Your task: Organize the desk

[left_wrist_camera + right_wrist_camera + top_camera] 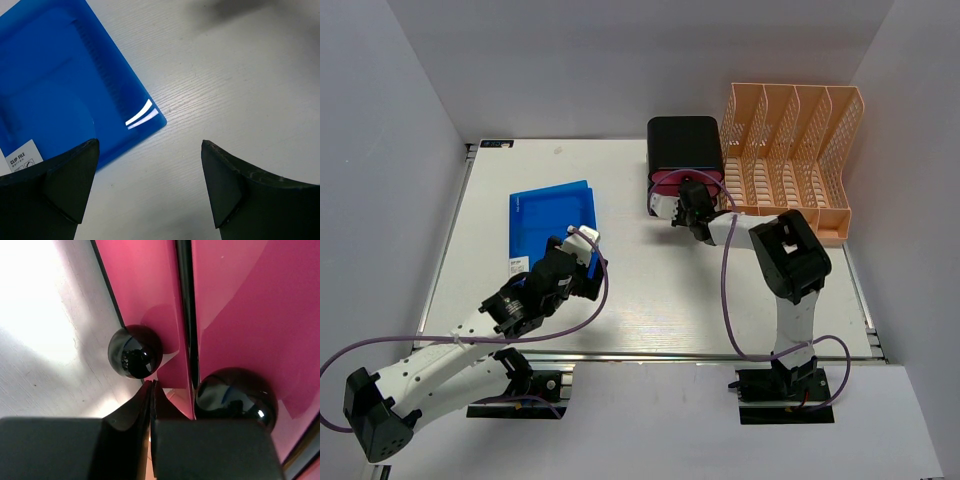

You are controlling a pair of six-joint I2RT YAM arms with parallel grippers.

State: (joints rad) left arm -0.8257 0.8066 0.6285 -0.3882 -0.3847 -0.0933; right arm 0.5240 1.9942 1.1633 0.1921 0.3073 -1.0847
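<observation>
Over the left side of the bench [650,300], left gripper [150,160] fingers [70,170] gape above a thin, probably slick blue folder [50,75], best pinched at its corner; right gripper [151,390] fingers [130,415] are pressed together.

2 white arms [792,320], black joints; looping purple cables [724,290] — dark wedge-shaped fingers [60,190].

Blue folder [552,222] lies flat on the left, a white "CLIP FILE" label [22,156] at its near corner. Far right, the peach lattice file rack [790,160] stands upright. Just left of it sits a black box [685,148], with pink drawer fronts [150,290] and glossy black knobs [135,351].
</observation>
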